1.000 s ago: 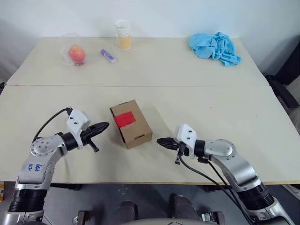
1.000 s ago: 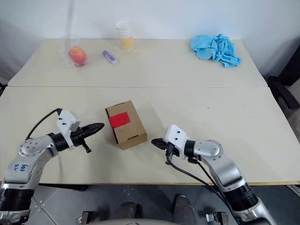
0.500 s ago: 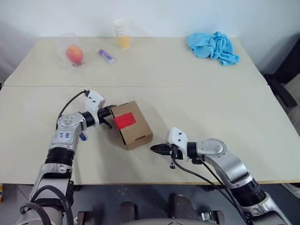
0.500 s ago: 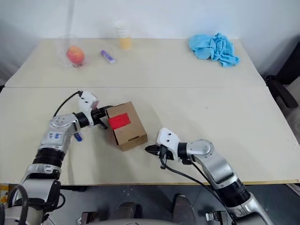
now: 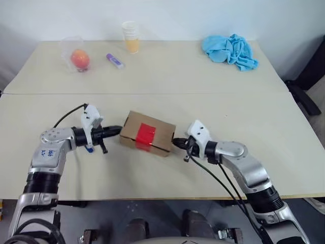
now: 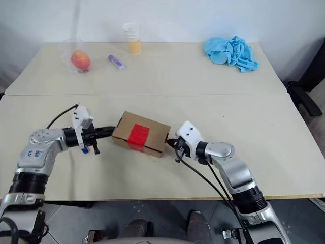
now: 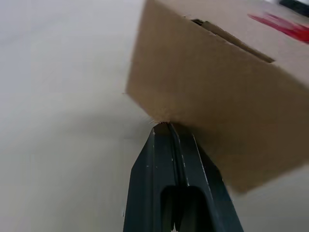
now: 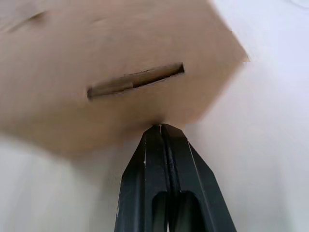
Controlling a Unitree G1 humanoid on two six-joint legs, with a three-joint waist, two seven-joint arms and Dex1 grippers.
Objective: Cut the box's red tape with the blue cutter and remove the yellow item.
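The box (image 5: pixel 148 140) lies on the near table between both grippers. Left gripper (image 7: pixel 162 126) and right gripper (image 8: pixel 158 127), fingers pressed together, touch its ends. Head views show its red tape (image 5: pixel 144 134); the right wrist view shows a flap slot.

The box (image 5: pixel 149 133) sits on the counter (image 5: pixel 203 76) between both end effectors: left end effector (image 5: pixel 118 130) touching its left end, right end effector (image 5: pixel 175 142) touching its right end, tape (image 5: pixel 144 134) on top.
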